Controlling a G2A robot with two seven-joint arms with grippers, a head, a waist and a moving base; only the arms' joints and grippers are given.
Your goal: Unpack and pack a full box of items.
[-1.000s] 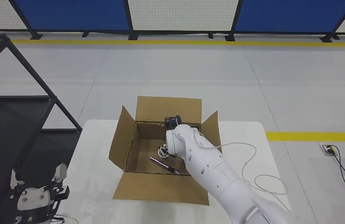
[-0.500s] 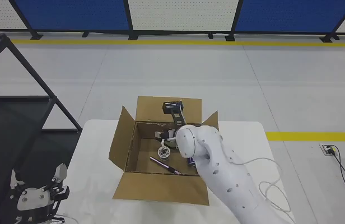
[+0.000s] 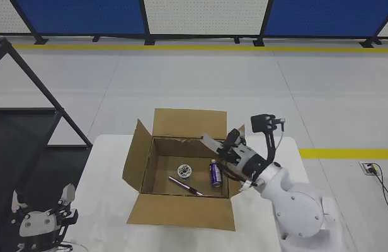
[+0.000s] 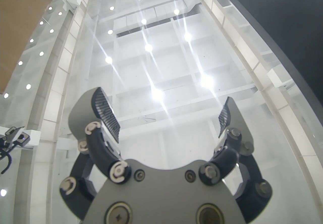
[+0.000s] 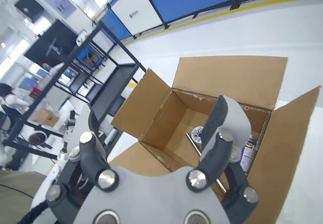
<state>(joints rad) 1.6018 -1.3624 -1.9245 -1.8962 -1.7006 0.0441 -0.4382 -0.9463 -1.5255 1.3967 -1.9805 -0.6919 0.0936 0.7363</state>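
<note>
The right arm's swung back out of the box (image 3: 189, 121) since a second ago. It was parked over the middle, and now the right gripper (image 5: 159, 111) is hanging up by the right flap (image 5: 285, 139), fingers spread wide and carrying nothing. Closest in, the left gripper (image 4: 164, 99) is held up high beside the table (image 3: 106, 189), off its left edge, also spread open with nothing between the pads (image 4: 106, 111).

What's bugging me: everything's sitting inside, so I'm guessing it's done packing and is drawing the arm away. That flap is standing below the gripper, so going back in at a shallow angle is probably going to snag the cardboard and drag the whole box across the table. The rod (image 3: 184, 185) is lying flat on the box floor near the front wall, not giving the pads much to get under. The spray can (image 3: 215, 174) looks to be lying on its side by the right wall. Being round and slick, it's likely rolling or squirting out of any off-centre pinch.

Materials: the pads are looking cross-hatched and grippy on smooth grey fingers. The box is plain brown corrugated card, flaps splaying open. The rod's slim and shiny, the can's a glossy blue cylinder, and the little white disc (image 3: 184, 170) further back is looking flat, round and full of holes.
</note>
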